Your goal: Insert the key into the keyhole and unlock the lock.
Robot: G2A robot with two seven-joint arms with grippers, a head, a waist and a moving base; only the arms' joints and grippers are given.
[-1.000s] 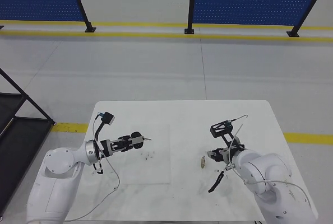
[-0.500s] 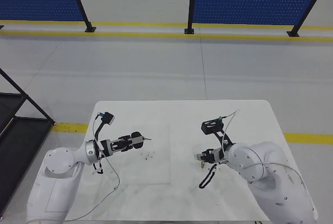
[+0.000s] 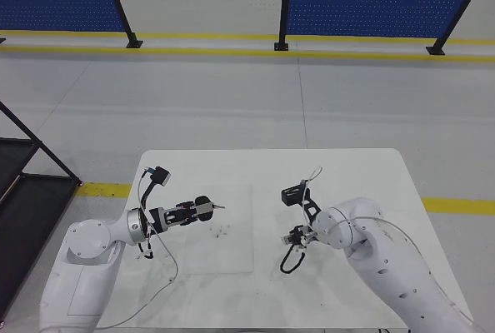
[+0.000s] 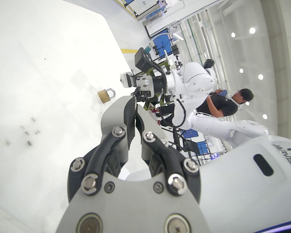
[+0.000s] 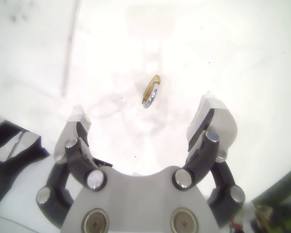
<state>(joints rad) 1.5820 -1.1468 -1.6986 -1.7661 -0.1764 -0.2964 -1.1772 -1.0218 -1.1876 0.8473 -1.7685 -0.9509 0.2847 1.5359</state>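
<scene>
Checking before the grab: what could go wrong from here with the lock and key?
The lock sits loose, edge-on to the open right tool; a closing finger could nudge it away. The key juts from the shut left tool by a thin tip, so it might twist on insertion.

Floor [image 3: 231,108]: pale grey, I see yellow lines [image 3: 231,52] across it.
Barriers: blue panels [image 3: 56,12] along the far side.
Rack: black rack [image 3: 14,208] on my left.
Ceiling: round lamps [image 4: 252,30] lit.
</scene>
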